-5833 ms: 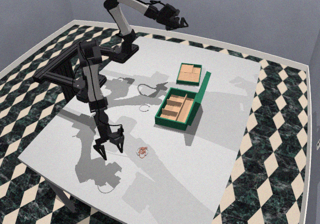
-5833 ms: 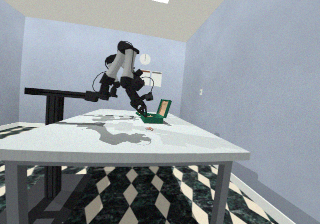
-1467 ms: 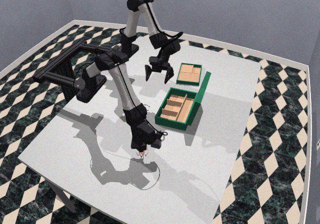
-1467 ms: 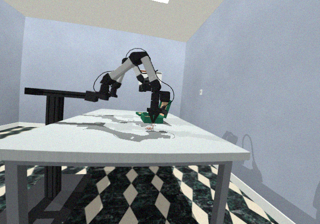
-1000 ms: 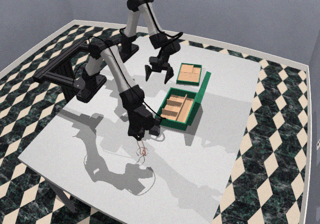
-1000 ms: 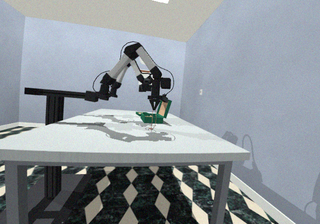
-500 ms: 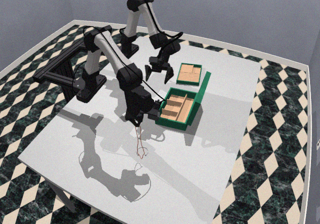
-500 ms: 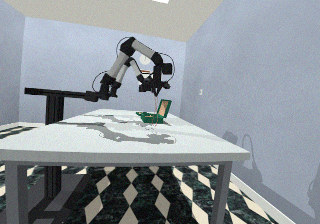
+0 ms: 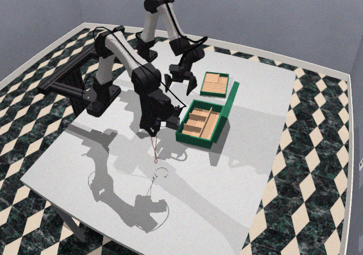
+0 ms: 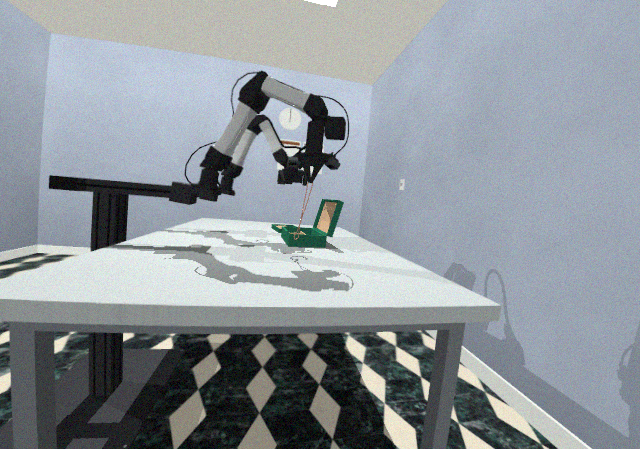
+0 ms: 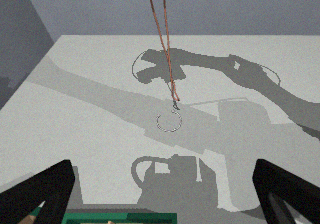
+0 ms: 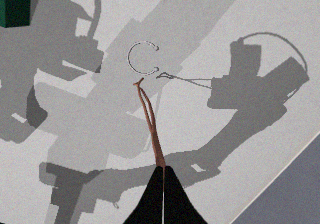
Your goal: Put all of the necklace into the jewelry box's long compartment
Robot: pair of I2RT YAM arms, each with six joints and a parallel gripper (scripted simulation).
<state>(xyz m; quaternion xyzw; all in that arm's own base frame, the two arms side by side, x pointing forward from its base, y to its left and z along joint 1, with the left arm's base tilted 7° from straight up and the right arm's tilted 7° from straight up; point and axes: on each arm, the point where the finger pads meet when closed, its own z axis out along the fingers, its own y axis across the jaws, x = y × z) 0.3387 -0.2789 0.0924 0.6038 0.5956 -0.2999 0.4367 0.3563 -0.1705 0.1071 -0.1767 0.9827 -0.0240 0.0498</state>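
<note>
One necklace (image 9: 155, 149) (image 10: 301, 219) (image 11: 172, 76) (image 12: 153, 129) hangs nearly upright, its upper end clamped in the right jaws (image 9: 153, 133) (image 10: 308, 181), its lower end above the bench (image 9: 234, 187) (image 10: 248, 284) and outside the jewelry box (image 9: 193, 141) (image 10: 310, 240) (image 11: 170, 218) (image 12: 15, 4). The long compartment (image 9: 211, 126) lies beyond the small cells, against the lid (image 9: 231, 99) (image 10: 328, 217) side; its axis follows that side, so the carry should cross the cells high, then lower lengthwise. The left jaws (image 9: 178, 84) stand apart, holding nothing. I count two arms, one box, one tray (image 9: 213, 94) (image 10: 278, 226) and one bangle (image 9: 161, 167) (image 11: 169, 131) (image 12: 128, 58) visible on the bench; whether more are hidden, I cannot tell.
</note>
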